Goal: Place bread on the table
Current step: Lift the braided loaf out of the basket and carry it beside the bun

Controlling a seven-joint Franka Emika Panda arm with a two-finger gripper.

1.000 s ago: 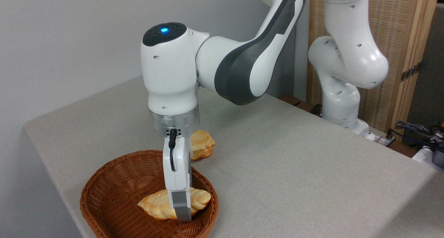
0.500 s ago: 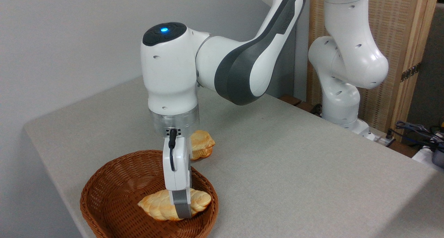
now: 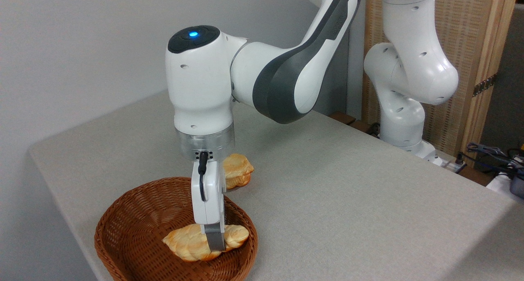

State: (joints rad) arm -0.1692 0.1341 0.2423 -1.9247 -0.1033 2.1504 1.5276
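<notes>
Plain pale grey wall point(image 3: 82, 47) backing the scene; woven rattan screen in light wooden frame point(image 3: 470, 47) standing right; tangled cables point(image 3: 491, 152) lying beside.

My arm point(image 3: 286, 80) reaches in from the upper right, its white and dark grey forearm sloping down toward the left. My wrist point(image 3: 200, 92) turns straight down, a blue light glowing on its dark cap, with a silver flange beneath it. My gripper point(image 3: 214, 242) hangs vertical below that, a black cable plugged into its top. My near grey finger point(image 3: 214, 236) faces the camera and hides the other, and the two are clamped across the bread point(image 3: 192, 244).
</notes>
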